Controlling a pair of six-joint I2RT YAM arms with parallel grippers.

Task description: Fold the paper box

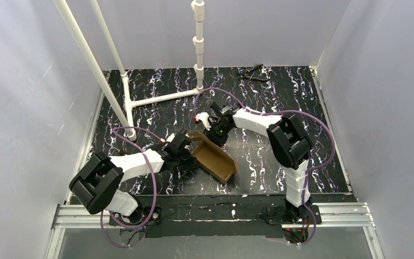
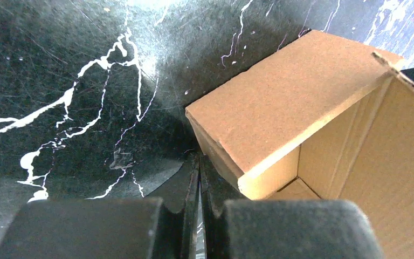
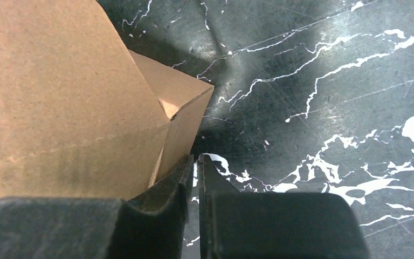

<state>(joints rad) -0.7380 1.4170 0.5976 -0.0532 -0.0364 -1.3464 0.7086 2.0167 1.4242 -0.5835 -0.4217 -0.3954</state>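
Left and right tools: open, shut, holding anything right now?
Left tool: closed, empty, beside the plain brown cardboard box.
Right tool: closed, nothing seen in it, beside the box.

One paper box (image 1: 214, 157) — two claws (image 1: 187, 156) (image 1: 214, 131)

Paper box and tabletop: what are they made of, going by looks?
Paper box: brown cardboard, matte. The face is fibrous and speckled, and the ragged cut edge hints at thin corrugation. Tabletop: black with white marble-like veins, semi-gloss. Glare and fine scratches suggest laminate or vinyl; I cannot tell which.
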